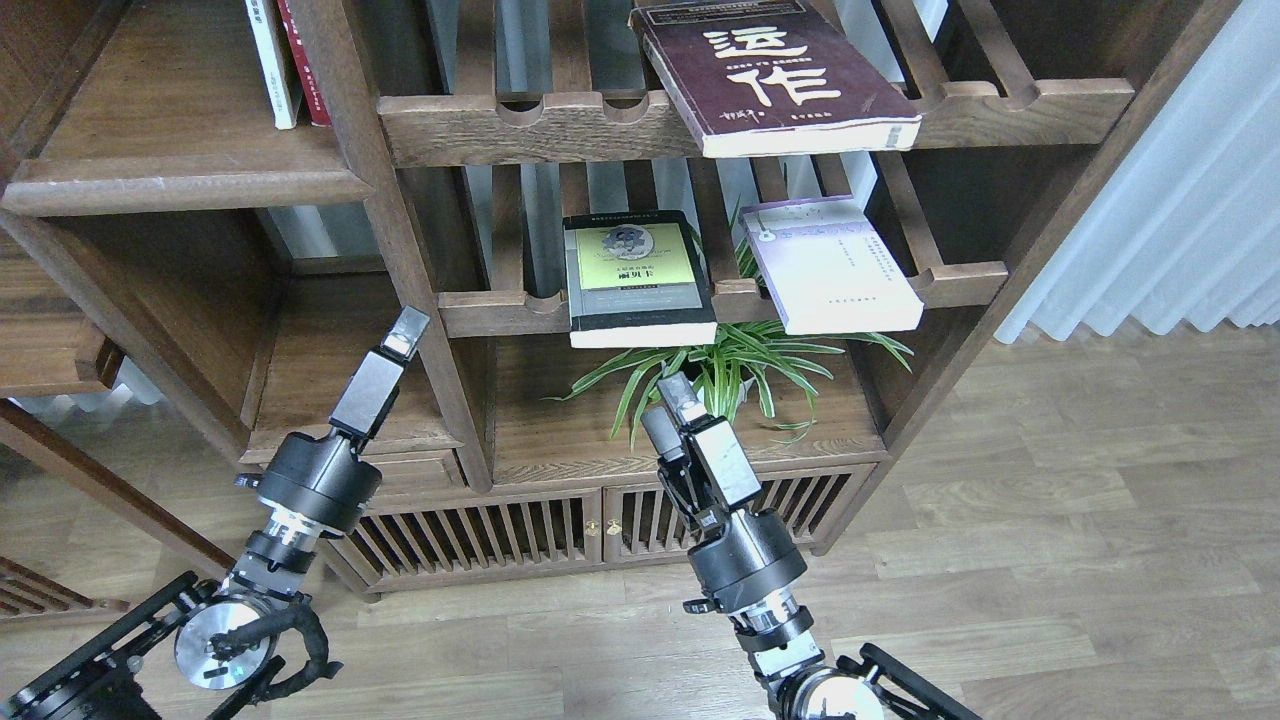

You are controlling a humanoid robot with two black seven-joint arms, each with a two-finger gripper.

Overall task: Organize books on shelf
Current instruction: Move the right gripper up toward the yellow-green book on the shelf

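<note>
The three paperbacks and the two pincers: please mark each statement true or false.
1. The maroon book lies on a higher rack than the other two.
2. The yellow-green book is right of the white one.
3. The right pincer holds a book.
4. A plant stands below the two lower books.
1. True: the maroon book lies on the upper slatted rack.
2. False: the yellow-green book is left of the white book.
3. False: the right pincer holds nothing.
4. True: the plant stands below them.

Head cam: fwd/down, midrange, facing bookcase (420, 300).
</note>
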